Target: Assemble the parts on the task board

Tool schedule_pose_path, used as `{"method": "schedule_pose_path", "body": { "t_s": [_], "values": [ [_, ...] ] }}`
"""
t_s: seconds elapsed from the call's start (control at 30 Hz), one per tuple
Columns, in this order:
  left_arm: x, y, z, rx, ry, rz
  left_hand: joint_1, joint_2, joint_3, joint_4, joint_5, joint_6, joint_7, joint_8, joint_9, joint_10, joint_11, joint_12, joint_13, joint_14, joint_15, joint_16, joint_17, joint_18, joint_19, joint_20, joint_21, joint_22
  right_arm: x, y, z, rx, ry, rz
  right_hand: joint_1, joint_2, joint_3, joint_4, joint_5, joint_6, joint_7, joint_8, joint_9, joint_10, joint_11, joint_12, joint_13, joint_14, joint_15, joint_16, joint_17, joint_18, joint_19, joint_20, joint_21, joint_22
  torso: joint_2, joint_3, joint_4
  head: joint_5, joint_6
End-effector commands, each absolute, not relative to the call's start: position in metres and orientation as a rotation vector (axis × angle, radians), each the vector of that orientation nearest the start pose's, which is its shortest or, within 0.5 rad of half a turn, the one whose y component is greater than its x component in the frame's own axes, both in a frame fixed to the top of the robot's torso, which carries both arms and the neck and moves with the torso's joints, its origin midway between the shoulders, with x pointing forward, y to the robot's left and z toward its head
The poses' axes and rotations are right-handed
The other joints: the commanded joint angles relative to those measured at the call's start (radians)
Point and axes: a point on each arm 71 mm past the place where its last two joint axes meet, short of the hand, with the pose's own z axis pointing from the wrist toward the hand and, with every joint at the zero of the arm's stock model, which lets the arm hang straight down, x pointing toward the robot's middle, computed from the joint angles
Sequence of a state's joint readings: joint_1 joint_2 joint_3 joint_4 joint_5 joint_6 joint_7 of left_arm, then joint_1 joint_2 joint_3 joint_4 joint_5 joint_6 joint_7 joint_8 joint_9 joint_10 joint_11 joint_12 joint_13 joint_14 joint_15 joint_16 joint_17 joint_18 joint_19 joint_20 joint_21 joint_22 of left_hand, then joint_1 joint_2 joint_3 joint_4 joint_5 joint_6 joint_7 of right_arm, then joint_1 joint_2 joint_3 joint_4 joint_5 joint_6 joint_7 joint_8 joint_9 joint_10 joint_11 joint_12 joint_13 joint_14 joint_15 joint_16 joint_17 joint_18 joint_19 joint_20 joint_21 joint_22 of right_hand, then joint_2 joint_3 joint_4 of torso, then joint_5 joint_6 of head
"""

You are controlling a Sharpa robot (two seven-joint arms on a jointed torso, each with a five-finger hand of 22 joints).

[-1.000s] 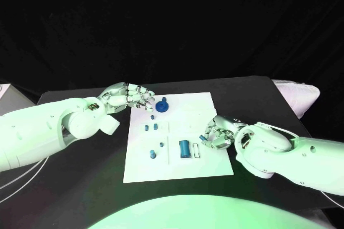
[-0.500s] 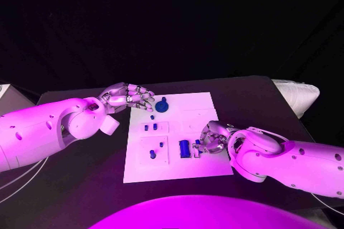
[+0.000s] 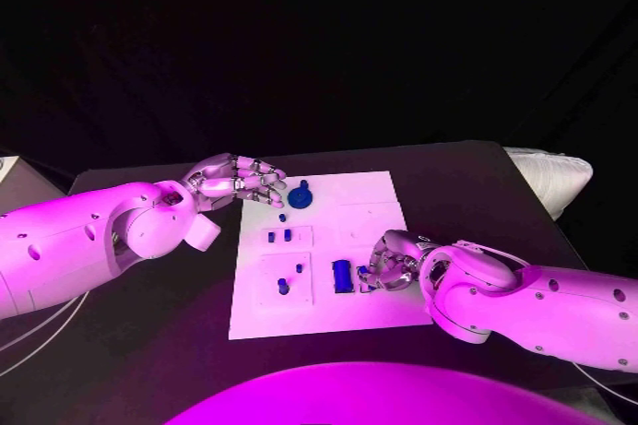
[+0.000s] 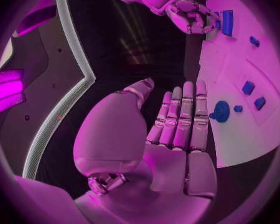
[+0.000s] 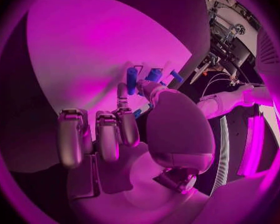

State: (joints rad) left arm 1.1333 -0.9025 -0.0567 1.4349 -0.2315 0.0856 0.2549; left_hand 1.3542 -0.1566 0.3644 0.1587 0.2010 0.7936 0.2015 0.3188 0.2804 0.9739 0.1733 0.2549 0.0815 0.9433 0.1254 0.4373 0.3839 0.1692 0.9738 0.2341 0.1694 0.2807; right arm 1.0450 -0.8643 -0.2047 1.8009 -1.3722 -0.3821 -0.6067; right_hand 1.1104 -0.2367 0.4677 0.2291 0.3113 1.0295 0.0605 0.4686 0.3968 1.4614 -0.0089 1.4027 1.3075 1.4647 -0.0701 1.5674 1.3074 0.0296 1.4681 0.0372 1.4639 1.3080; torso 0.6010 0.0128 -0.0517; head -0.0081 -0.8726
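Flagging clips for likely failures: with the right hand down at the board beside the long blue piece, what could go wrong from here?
1. The right hand sits close beside the long blue cylinder; its fingers could knock it askew.
2. Pressing near the edge of the white task board might shift the plate and disturb the small blue pegs.
3. The left hand hangs open by the round blue knob; a careless move could bump it.

White task board [image 3: 359, 227] flat mid-table; blue round part [image 3: 301, 198] near far edge, cylinder [image 3: 343, 276] lying.
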Motion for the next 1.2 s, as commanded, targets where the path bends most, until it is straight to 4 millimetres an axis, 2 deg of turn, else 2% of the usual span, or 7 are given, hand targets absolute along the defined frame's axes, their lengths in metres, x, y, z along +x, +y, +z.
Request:
{"method": "schedule_pose_path", "body": {
  "t_s": [0.03, 0.23, 0.63, 0.67, 0.8, 1.03, 1.2],
  "values": [
    [0.4722, 0.2399, -0.2283, -0.919, 1.852, -1.606, 0.002, 0.004, 0.001, 0.002, 0.003, 0.005, 0.029, 0.003, -0.002, -0.008, 0.001, 0.005, -0.001, -0.007, 0.000, 0.005, -0.001, 0.012, 0.007, 0.000, -0.004, -0.001, 0.3662, -0.1653, -0.2937, 0.152, 2.126, 0.442, -0.003, 0.002, 0.004, 0.001, 0.005, 0.005, -0.001, 0.007, 0.001, 0.024, -0.005, 0.004, 0.143, 0.106, -0.006, 0.003, 0.263, -0.011, 0.085, -0.007, 0.005, 0.239, 0.000, 0.0001, -0.0006, 0.000, 0.000],
    [0.4721, 0.2399, -0.2284, -0.919, 1.853, -1.606, 0.002, 0.004, 0.001, 0.002, 0.003, 0.005, 0.029, 0.003, -0.002, -0.008, 0.001, 0.005, -0.001, -0.007, 0.000, 0.005, -0.001, 0.012, 0.007, 0.000, -0.004, -0.001, 0.3647, -0.1639, -0.2968, 0.153, 2.134, 0.446, -0.002, 0.002, 0.005, 0.001, 0.006, 0.005, -0.002, 0.007, 0.001, 0.023, -0.005, 0.003, 0.143, 0.106, -0.006, 0.003, 0.263, -0.011, 0.084, -0.007, 0.004, 0.238, 0.000, 0.0014, 0.0000, 0.002, 0.000],
    [0.4721, 0.2405, -0.2284, -0.920, 1.852, -1.603, 0.002, 0.004, 0.001, 0.002, 0.003, 0.005, 0.029, 0.003, -0.002, -0.008, 0.001, 0.005, -0.001, -0.007, 0.000, 0.005, -0.001, 0.012, 0.007, 0.000, -0.004, -0.001, 0.3658, -0.1649, -0.2976, 0.165, 2.124, 0.449, -0.015, 0.012, 0.007, 0.011, -0.001, 0.003, 0.000, 0.008, 0.001, 0.023, -0.004, 0.001, 0.142, 0.106, -0.006, 0.003, 0.263, -0.011, 0.084, -0.008, 0.002, 0.238, 0.000, 0.0003, -0.0005, 0.000, 0.000],
    [0.4722, 0.2406, -0.2284, -0.920, 1.852, -1.603, 0.002, 0.004, 0.001, 0.002, 0.003, 0.005, 0.029, 0.003, -0.002, -0.008, 0.001, 0.005, -0.001, -0.007, 0.000, 0.005, -0.001, 0.012, 0.007, 0.000, -0.004, -0.001, 0.3657, -0.1648, -0.2975, 0.165, 2.124, 0.449, -0.023, 0.020, 0.010, 0.018, 0.000, 0.003, 0.000, 0.009, 0.001, 0.024, -0.004, 0.002, 0.143, 0.106, -0.006, 0.003, 0.263, -0.011, 0.084, -0.008, 0.004, 0.238, 0.000, 0.0004, -0.0003, 0.000, 0.000],
    [0.4721, 0.2407, -0.2284, -0.920, 1.853, -1.603, 0.002, 0.004, 0.001, 0.002, 0.003, 0.005, 0.029, 0.003, -0.002, -0.008, 0.001, 0.005, -0.001, -0.007, 0.000, 0.005, -0.001, 0.012, 0.007, 0.000, -0.004, -0.001, 0.3650, -0.1638, -0.2971, 0.164, 2.124, 0.458, -0.036, 0.028, 0.014, 0.026, 0.000, 0.006, -0.001, 0.012, 0.003, 0.026, -0.005, 0.004, 0.145, 0.106, -0.007, 0.003, 0.263, -0.012, 0.085, -0.008, 0.008, 0.239, 0.000, 0.0006, 0.0006, 0.000, 0.000],
    [0.4721, 0.2411, -0.2284, -0.920, 1.853, -1.602, 0.002, 0.004, 0.001, 0.002, 0.003, 0.005, 0.029, 0.003, -0.002, -0.008, 0.001, 0.005, -0.001, -0.007, 0.000, 0.005, -0.001, 0.012, 0.007, 0.000, -0.004, -0.001, 0.3624, -0.1619, -0.2962, 0.158, 2.127, 0.474, -0.096, 0.021, -0.004, 0.056, -0.009, 0.007, -0.001, 0.020, 0.006, 0.028, -0.005, 0.005, 0.149, 0.106, -0.006, 0.003, 0.263, -0.013, 0.086, -0.008, 0.015, 0.241, 0.000, 0.0004, -0.0001, 0.002, 0.000],
    [0.4722, 0.2412, -0.2284, -0.920, 1.853, -1.602, 0.003, 0.003, 0.002, 0.005, 0.002, 0.005, 0.029, 0.004, -0.002, -0.009, 0.000, 0.006, -0.002, -0.009, 0.000, 0.006, -0.002, 0.012, 0.008, 0.000, -0.006, -0.003, 0.3616, -0.1614, -0.2958, 0.158, 2.126, 0.479, -0.119, 0.028, -0.010, 0.060, -0.008, 0.009, -0.002, 0.023, 0.007, 0.030, -0.006, 0.007, 0.151, 0.106, -0.007, 0.003, 0.263, -0.013, 0.086, -0.009, 0.016, 0.241, 0.000, 0.0007, 0.0003, 0.001, 0.000]
  ]
}}
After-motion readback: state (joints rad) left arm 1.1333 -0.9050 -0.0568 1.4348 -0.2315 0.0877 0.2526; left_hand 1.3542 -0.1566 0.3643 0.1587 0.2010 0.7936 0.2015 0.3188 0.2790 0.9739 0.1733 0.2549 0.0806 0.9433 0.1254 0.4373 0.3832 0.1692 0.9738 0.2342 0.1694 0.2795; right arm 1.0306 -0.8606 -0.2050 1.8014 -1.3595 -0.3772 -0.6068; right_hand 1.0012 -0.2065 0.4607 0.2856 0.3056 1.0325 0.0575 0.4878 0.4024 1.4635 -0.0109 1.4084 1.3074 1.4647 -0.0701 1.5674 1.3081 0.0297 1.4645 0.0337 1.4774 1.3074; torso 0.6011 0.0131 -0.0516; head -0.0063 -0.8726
